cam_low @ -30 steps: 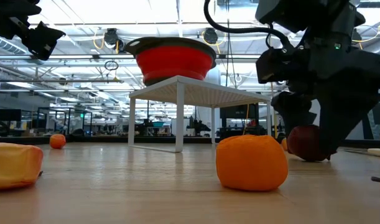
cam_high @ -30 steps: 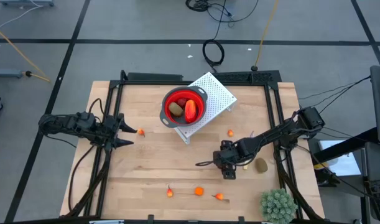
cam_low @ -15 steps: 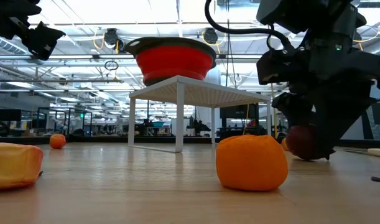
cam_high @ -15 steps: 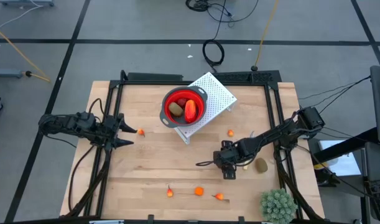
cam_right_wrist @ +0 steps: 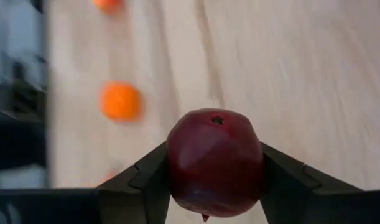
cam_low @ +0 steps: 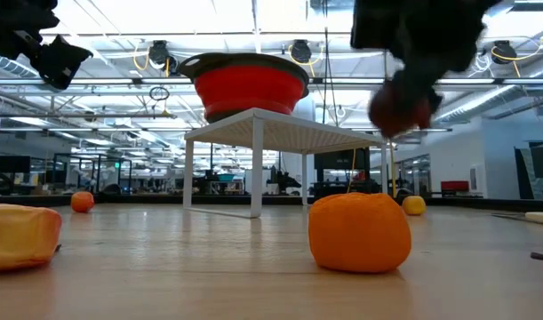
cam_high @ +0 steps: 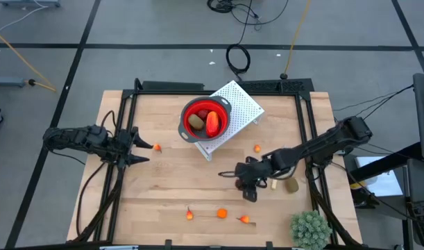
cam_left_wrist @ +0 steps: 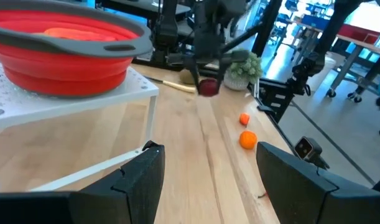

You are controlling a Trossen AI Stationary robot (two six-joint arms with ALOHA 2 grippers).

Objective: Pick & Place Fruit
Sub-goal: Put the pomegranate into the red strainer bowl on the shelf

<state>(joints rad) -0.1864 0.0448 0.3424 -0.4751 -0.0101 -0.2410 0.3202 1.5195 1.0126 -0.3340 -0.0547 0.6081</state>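
My right gripper point(cam_high: 245, 182) is shut on a dark red ball point(cam_right_wrist: 214, 162) and holds it above the table's right half, right of the middle; the low view shows the ball point(cam_low: 400, 107) well off the wood. A red bowl point(cam_high: 186, 111) on a white perforated stand point(cam_high: 241, 104) holds an olive-brown oval point(cam_high: 196, 122) and a longer red-orange fruit point(cam_high: 212, 123). Another olive oval point(cam_high: 291, 185) lies on the table right of my right gripper. Several tiny orange fruits lie loose, one point(cam_high: 157, 146) just in front of my open left gripper point(cam_high: 143, 144) at the left side. My right gripper pinches the dark red ball by two opposite sides point(cam_right_wrist: 177, 168) between its two fingers point(cam_right_wrist: 146, 180). The fingers slant down from the table's right side. The ball is lifted clear of the table, its stem dimple point(cam_right_wrist: 217, 120) facing toward the wrist.
A spiky green plant ball point(cam_high: 309, 229) stands at the near right corner, and a pale yellow stick point(cam_high: 273, 185) lies by the olive oval. Orange fruits point(cam_high: 222, 213) sit along the near edge, another point(cam_high: 257, 148) near the stand. Black frame rails border the table's left and right sides.
My right gripper has shut on the dark red ball, which lay on the table, and has risen with it while rolling its wrist. The ball now hangs clear of the wood, at about the height of the stand's top in the low view.
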